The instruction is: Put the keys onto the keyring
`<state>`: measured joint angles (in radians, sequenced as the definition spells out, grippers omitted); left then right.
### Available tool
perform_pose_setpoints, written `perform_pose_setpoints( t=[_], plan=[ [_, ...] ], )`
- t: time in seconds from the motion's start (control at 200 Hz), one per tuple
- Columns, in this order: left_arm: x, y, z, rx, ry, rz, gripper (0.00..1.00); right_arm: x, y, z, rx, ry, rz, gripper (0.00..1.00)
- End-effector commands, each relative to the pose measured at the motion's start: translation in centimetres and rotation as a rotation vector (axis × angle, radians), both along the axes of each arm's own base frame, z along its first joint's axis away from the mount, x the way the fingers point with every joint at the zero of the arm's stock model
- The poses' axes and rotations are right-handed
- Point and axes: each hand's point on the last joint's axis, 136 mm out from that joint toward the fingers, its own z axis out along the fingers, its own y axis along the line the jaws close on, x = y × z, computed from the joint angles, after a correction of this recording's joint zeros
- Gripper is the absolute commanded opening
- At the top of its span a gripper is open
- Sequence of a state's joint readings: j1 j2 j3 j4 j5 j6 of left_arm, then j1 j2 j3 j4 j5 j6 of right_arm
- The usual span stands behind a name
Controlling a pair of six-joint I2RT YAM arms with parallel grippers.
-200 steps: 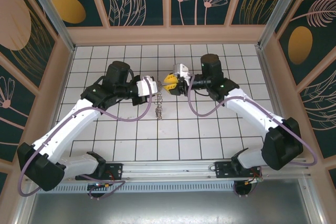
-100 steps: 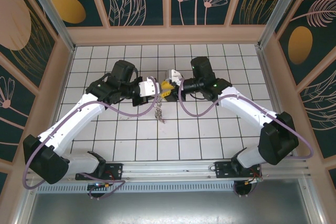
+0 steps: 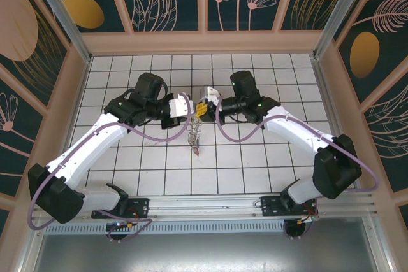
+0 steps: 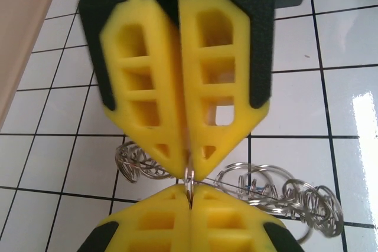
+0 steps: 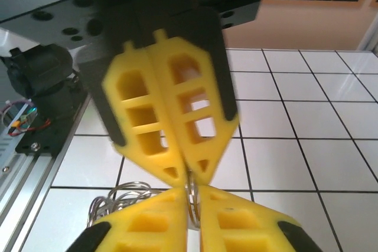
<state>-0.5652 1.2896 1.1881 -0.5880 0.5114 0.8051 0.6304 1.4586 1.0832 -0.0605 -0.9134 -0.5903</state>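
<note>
The keyring [image 3: 194, 133], a floppy chain of silvery wire loops, hangs over the white tiles between my two grippers. My left gripper [image 3: 194, 111] and right gripper [image 3: 202, 109] meet tip to tip at its top. In the left wrist view my left gripper [image 4: 190, 192] is shut on a thin loop of the keyring [image 4: 277, 188], with the right gripper's yellow fingers [image 4: 221, 87] pinching the same loop from above. In the right wrist view my right gripper [image 5: 192, 192] is shut on that keyring [image 5: 118, 200] loop. A small reddish bit [image 3: 199, 151] at the chain's lower end may be one of the keys.
The white tiled table [image 3: 268, 157] is walled by beige-framed dark teal panels [image 3: 204, 41] at the back and sides. Purple cables loop beside both arms. The arm bases and a metal rail [image 3: 204, 207] lie along the near edge.
My right gripper has moved left to meet the left gripper and has shut on the keyring's top loop. The left gripper stayed shut, and the hanging chain shifted slightly.
</note>
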Motion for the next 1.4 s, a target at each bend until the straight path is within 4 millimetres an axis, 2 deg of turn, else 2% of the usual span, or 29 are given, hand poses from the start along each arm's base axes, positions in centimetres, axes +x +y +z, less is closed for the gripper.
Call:
perform_pose_setpoints(
  t=[0.0,0.075,0.175,0.28,0.31,0.355,0.4,0.475,0.611,0.811,1.081,1.311,1.361,1.376,1.396],
  plan=[
    [0.1,-0.9,2.3,-0.066,-0.027,-0.022,0.0,-0.3,0.4,-0.4,0.01,0.014,0.025,0.09],
    [0.3,-0.8,2.4,-0.07,-0.027,-0.009,0.0,-0.4,0.5,-0.6,0.007,0.026,0.025,0.0],
    [0.7,-0.7,2.5,-0.075,-0.03,0.022,0.0,-0.3,0.6,-0.3,0.026,0.035,0.016,0.0],
    [0.9,-0.4,2.6,-0.091,-0.042,0.059,0.0,0.1,0.2,1.6,0.13,0.014,-0.033,0.0],
    [0.9,-0.3,2.5,-0.092,-0.051,0.068,0.06,0.1,-0.1,2.4,0.169,0.011,-0.045,0.0],
    [0.8,-0.1,2.2,-0.096,-0.061,0.07,0.25,0.2,-0.5,3.5,0.225,0.003,-0.062,0.0],
    [0.4,-0.2,1.9,-0.101,-0.065,0.049,0.34,0.1,-0.9,4.3,0.263,-0.008,-0.07,0.0],
    [0.1,-0.6,1.9,-0.126,-0.049,0.034,0.38,-0.2,-1.1,5.2,0.287,-0.03,-0.055,0.0],
    [0.3,-0.9,1.8,-0.148,-0.056,0.028,0.39,-0.1,-1.4,6.0,0.31,-0.02,-0.049,0.0],
    [0.9,-1.0,2.1,-0.183,-0.1,0.046,0.37,0.0,-1.6,6.8,0.343,-0.031,-0.046,0.0],
    [1.3,0.1,1.0,-0.123,-0.144,0.086,0.0,0.5,-2.0,7.3,0.371,-0.025,-0.066,0.0],
    [1.6,0.5,0.1,-0.104,-0.153,0.109,0.0,1.0,-2.8,8.7,0.446,-0.022,-0.114,0.0],
    [1.7,0.4,0.7,-0.122,-0.171,0.11,0.0,1.3,-3.0,9.3,0.496,0.003,-0.156,0.0],
    [1.6,0.5,-0.1,-0.116,-0.159,0.109,0.0,1.2,-3.0,9.3,0.511,0.018,-0.16,0.0],
    [1.4,0.4,-0.2,-0.12,-0.16,0.105,0.0,1.1,-3.2,9.6,0.542,0.024,-0.164,0.0]
  ],
)
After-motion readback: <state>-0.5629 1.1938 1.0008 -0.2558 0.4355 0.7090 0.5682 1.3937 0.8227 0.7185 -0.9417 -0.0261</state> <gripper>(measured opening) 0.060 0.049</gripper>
